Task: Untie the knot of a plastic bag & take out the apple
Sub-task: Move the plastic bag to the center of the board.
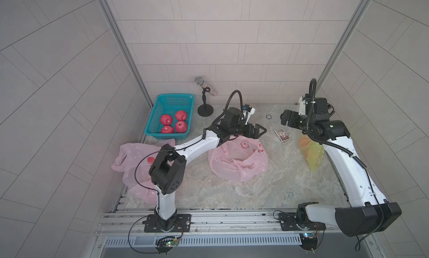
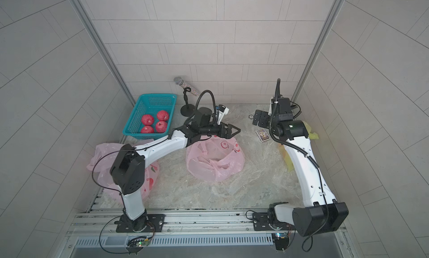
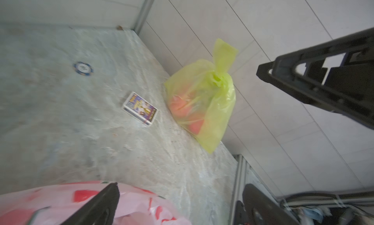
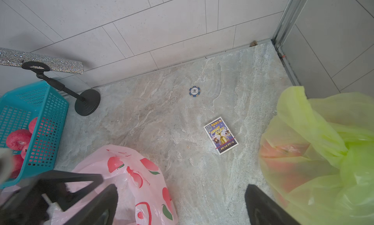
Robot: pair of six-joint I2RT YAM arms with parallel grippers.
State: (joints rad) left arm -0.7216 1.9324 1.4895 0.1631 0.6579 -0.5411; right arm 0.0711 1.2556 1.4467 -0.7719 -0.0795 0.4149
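Fingers (image 3: 323, 84) of the left gripper (image 1: 260, 131) stand wide apart with nothing between them. In the left wrist view one rises at the lower right of the frame and the other rises from the bottom edge over pink plastic. In both top views this gripper hangs at the centre of the frame, above the far edge of a pink bag (image 1: 239, 161) printed with red fruit. The bag's mouth lies open and slack on the table (image 1: 232, 198); whether the gripper touches the plastic cannot be told.

The right gripper (image 1: 283, 118) is in the upper right of the top views. Its fingers (image 4: 102, 205) are equally spread and empty, both tips at the bottom edge of the right wrist view. A yellow-green bag (image 3: 202, 104) sits against the side wall at the right of the top views, partly hidden under the right arm. Its knot (image 3: 217, 77) is tied, and orange-red round shapes show through the film.

Four red apples (image 1: 181, 126) lie in a teal basket (image 1: 162, 101) at the upper left of the table. A second pink bag (image 1: 130, 157) is crumpled at the left edge beneath the left arm. Between the grippers lie a card box (image 1: 282, 134) and a poker chip (image 1: 268, 116). A microphone (image 1: 205, 84) on a stand is beside the basket.
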